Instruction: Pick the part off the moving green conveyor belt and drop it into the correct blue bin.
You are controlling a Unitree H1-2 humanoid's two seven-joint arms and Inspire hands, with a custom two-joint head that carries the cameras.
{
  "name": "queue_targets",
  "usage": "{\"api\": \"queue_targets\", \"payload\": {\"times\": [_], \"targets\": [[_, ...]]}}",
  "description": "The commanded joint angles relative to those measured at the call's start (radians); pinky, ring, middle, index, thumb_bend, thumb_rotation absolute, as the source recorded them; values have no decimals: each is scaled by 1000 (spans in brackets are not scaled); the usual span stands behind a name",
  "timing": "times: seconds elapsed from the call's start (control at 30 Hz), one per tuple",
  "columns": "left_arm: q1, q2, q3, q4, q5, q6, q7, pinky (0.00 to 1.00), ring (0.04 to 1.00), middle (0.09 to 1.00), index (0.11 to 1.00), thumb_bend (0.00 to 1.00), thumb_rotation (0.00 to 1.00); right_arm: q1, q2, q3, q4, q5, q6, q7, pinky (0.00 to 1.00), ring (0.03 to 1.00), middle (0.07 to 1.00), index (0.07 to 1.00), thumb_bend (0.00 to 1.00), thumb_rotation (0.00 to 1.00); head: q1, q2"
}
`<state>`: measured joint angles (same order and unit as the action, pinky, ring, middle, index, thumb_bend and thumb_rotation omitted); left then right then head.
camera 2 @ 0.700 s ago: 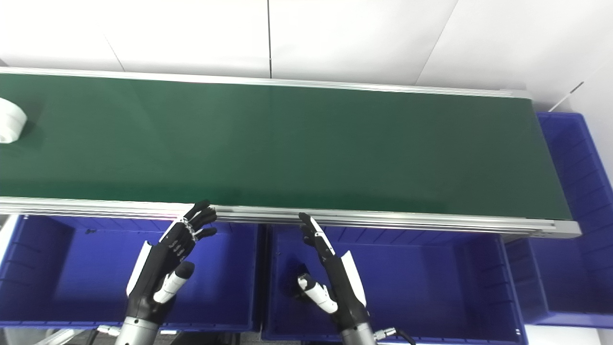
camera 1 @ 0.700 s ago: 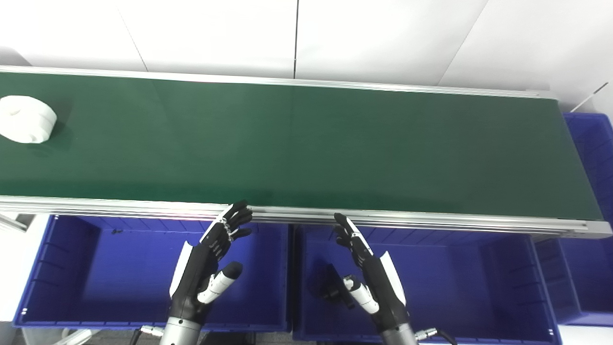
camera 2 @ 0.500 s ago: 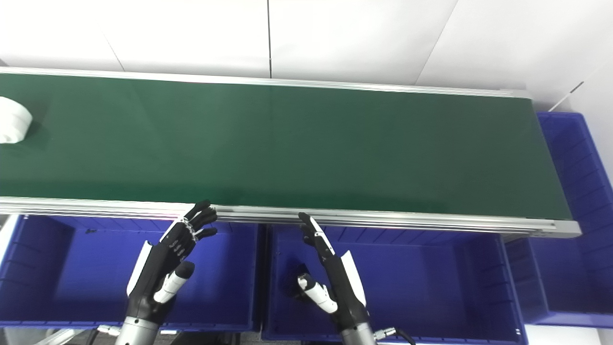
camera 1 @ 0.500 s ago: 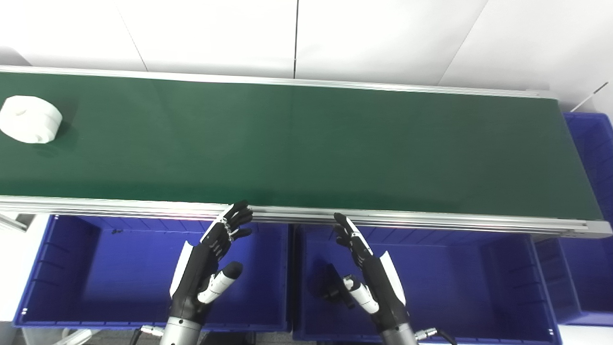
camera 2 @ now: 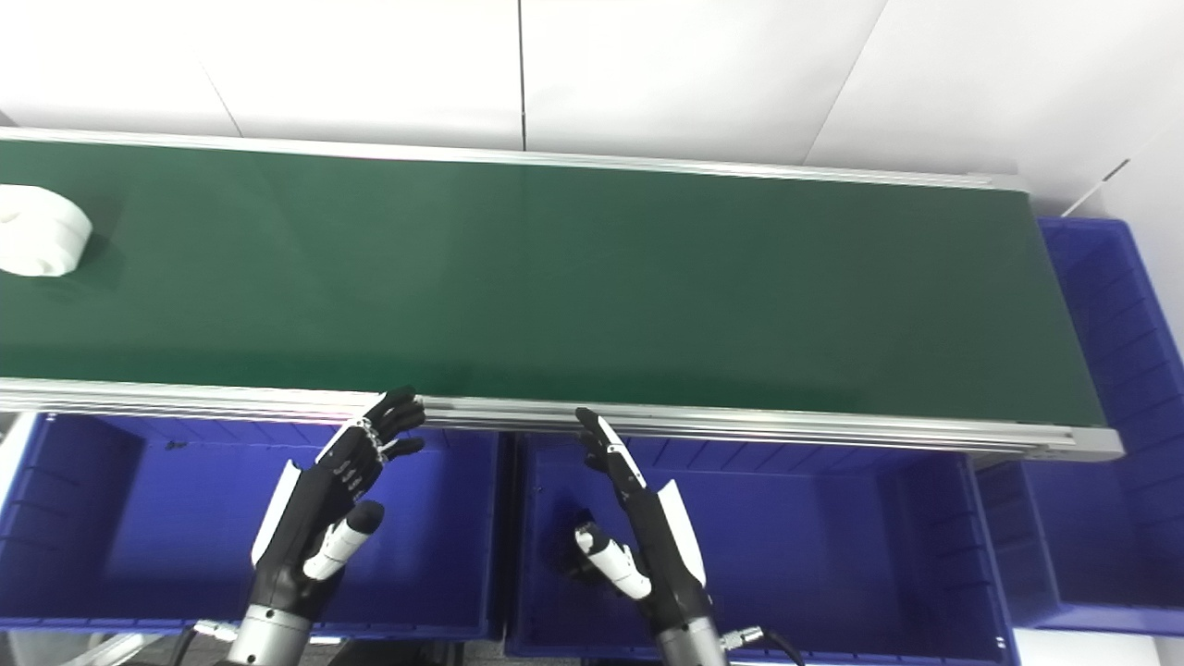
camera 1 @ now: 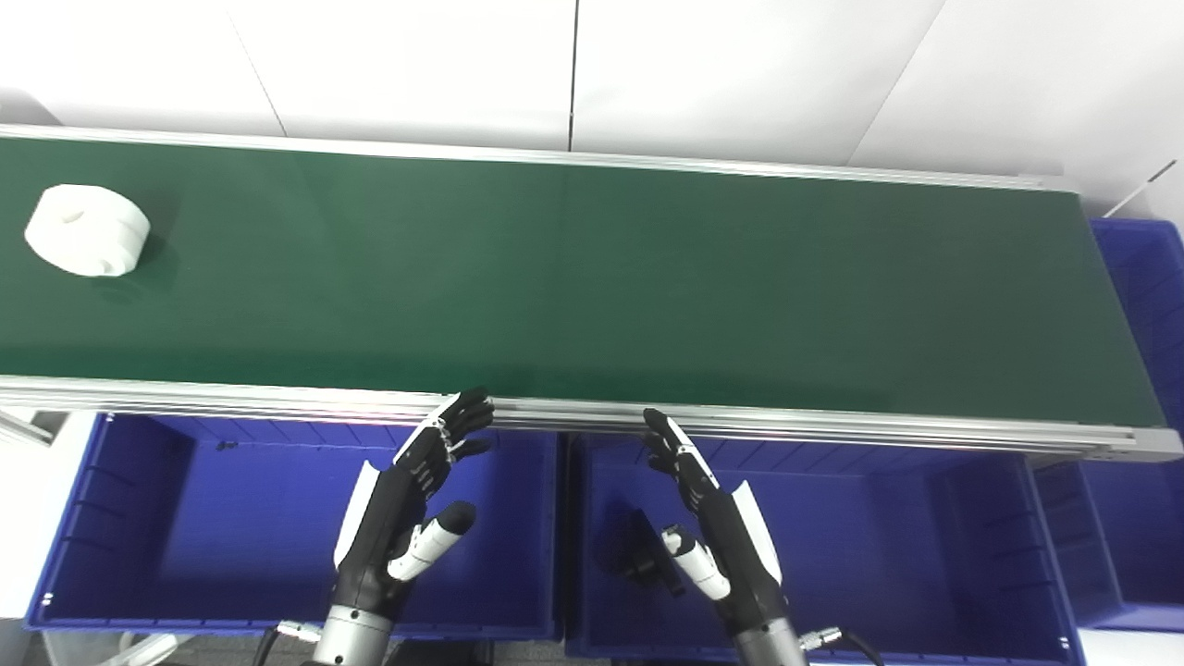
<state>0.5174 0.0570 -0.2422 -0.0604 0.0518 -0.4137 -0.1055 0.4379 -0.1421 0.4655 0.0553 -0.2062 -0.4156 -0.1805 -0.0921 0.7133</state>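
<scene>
Part: round white plastic puck-shaped part, lying flat at far left of the long dark green conveyor belt, about mid-width, touching nothing else.
Left bin: deep blue plastic bin below the near belt rail, left of centre; appears bare inside.
Left hand: black-and-white robot left hand, hovering over the left bin's right end, fingers spread and pointing toward the near rail, holding nothing.
Key relation: part well apart from both hands, up-left and farther across the belt; left hand clearly nearer than right; no long axis to align with, being round.
Right hand: black-and-white robot right hand, over the middle blue bin, fingers extended and apart, empty.
Middle bin contents: small dark object on the floor beside the right hand; kind unclear.
Right bin: another blue bin past the belt's right end.
Likely next: waiting, then reaching forward-left with the left hand.
</scene>
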Motion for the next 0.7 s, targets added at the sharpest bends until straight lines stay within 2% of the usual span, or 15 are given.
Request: {"api": "queue_targets", "payload": {"times": [0.0,0.33,0.67], "targets": [[-1,0,-2,-13,4,-28,-3,779,850,854,857,816,801,3,3,4,-17,-2,-54,-9,869,916,951,943,899,1000,1,0],[1,-5,-1,-18,4,-13,1,770,839,842,847,831,790,7,7,-2,-22,-2,-54,-4,860,907,944,938,904,1000,4,1],[-1,-6,-8,-12,1,-20,-5,767,845,848,856,828,793,4,2,0,-15,6,-54,-6,848,898,939,932,899,1000,26,-22]]}}
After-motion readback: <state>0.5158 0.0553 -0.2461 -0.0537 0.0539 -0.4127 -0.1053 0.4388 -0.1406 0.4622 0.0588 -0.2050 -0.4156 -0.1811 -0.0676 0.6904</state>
